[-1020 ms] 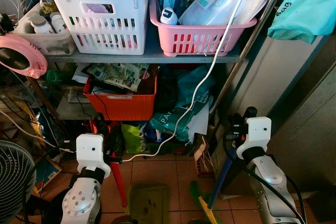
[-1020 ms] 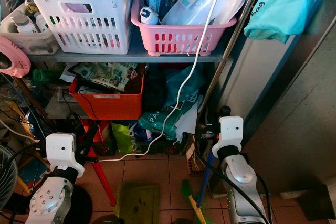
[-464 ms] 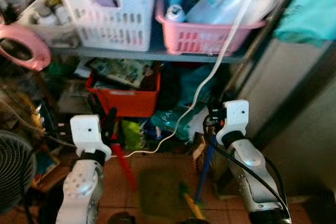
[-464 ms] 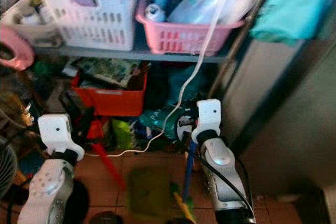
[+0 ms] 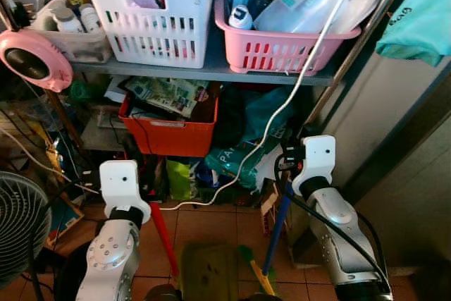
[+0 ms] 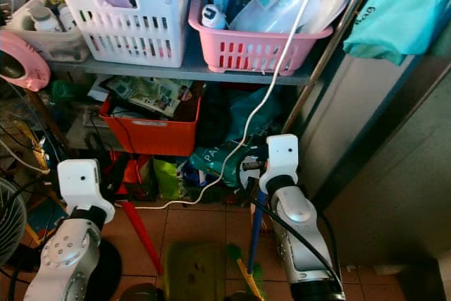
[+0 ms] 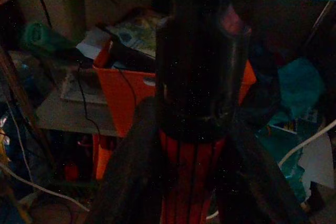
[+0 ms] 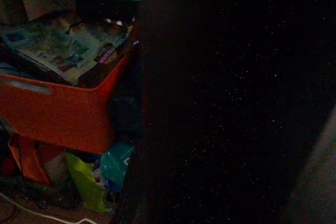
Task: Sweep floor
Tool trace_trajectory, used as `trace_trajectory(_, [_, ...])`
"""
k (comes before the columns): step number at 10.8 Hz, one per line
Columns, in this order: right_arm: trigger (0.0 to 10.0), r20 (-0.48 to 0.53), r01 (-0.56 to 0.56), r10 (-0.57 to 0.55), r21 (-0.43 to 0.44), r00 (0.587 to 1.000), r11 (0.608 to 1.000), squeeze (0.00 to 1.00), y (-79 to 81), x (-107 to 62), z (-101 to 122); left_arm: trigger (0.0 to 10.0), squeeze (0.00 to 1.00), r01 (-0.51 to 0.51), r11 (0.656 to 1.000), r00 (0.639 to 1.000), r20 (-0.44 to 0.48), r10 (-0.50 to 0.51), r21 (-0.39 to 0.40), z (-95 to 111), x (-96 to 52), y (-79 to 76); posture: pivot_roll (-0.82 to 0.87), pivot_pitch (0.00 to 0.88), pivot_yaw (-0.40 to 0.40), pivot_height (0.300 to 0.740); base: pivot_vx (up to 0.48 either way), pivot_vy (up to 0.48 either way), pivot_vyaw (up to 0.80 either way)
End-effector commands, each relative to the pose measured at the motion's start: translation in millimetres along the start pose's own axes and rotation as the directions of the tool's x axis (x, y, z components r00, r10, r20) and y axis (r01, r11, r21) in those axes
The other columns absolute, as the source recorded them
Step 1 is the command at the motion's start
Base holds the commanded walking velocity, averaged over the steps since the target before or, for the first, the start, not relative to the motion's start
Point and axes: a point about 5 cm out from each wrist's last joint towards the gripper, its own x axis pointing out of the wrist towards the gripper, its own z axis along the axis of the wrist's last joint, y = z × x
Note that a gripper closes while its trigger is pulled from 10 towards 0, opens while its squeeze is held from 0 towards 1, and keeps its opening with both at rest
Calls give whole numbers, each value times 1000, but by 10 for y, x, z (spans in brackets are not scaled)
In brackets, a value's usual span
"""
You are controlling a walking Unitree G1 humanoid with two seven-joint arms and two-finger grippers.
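- Blue broom handle (image 5: 277, 222) runs up from the tiled floor (image 5: 211, 223) into the right gripper (image 5: 287, 166), slightly tilted, top end toward the shelf (image 5: 204, 70).
- Green-yellow broom head (image 5: 255, 276) sits on the floor just beside the green dustpan (image 5: 208, 269), between the two arms.
- Red dustpan handle (image 5: 162, 234) rises from the pan up to the left gripper (image 5: 149, 182), leaning left toward that arm.
- Left gripper: closed around the red handle; the left wrist view shows the ribbed red grip (image 7: 191, 179) between both dark fingers (image 7: 131, 177).
- Right gripper: fingers hidden behind the white wrist block; right wrist view is blocked by something dark. Cannot tell the grip, though the blue handle meets it.
- Key relation: both long axes are near vertical, each tool on its own arm's side, heads almost meeting on the floor in front of the robot.
- Judgement: next move likely drags the broom head left toward the pan mouth.
- Clutter close behind: orange bin (image 5: 169, 132), white cable (image 5: 282, 107), fan (image 5: 21, 234) at left; snag risk.
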Motion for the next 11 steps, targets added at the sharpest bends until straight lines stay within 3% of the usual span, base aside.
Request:
trace_trajectory(1, [10000,5,31,-31,-1,1000,1000,0,-59,10,41,10000,0,5,1000,999,49,-5,-1,127,3,-14,65,28,-39,740,0,0,-644])
trace_trajectory(5, [10000,45,55,-55,0,997,998,0,-102,126,180,10000,0,27,1000,995,96,-29,14,294,67,-56,57,61,-16,740,0,0,-467])
trace_trajectory(11, [10000,-9,72,-72,18,997,997,0,-115,88,35,10000,0,61,998,997,56,-61,6,217,27,-134,71,45,-32,740,0,0,-792])
